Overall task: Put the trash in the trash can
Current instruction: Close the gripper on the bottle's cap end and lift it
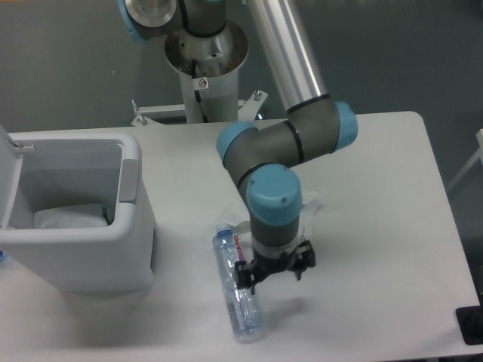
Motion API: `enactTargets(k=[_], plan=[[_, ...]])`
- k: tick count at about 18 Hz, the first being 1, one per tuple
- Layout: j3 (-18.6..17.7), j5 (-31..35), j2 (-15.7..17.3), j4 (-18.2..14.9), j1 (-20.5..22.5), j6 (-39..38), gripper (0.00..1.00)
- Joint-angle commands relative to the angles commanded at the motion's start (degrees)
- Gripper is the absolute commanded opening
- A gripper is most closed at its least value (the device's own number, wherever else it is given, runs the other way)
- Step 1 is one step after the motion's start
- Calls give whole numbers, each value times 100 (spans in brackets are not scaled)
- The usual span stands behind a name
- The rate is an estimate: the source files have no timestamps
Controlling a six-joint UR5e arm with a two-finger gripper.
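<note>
The clear plastic bottle [238, 290] with red lettering on its label lies on its side on the white table [377, 226], cap towards the back. My gripper [273, 277] points straight down just right of the bottle's upper half, close to it. Its jaws look spread and hold nothing. A thin white wrapper [310, 204] shows only as an edge behind my wrist; most of it is hidden by the arm. The pale grey-white trash can [83, 256] stands at the left with its lid [9, 177] swung open.
Something white [69, 217] lies inside the trash can. The arm's base column [205, 83] stands behind the table's back edge. A dark object [471, 324] sits at the table's right front corner.
</note>
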Motion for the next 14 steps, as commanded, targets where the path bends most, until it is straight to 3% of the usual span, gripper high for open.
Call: enactTargets(k=[3, 14], plan=[[26, 0, -158, 167, -150, 0, 100], [220, 26, -528, 185, -211, 18, 100]])
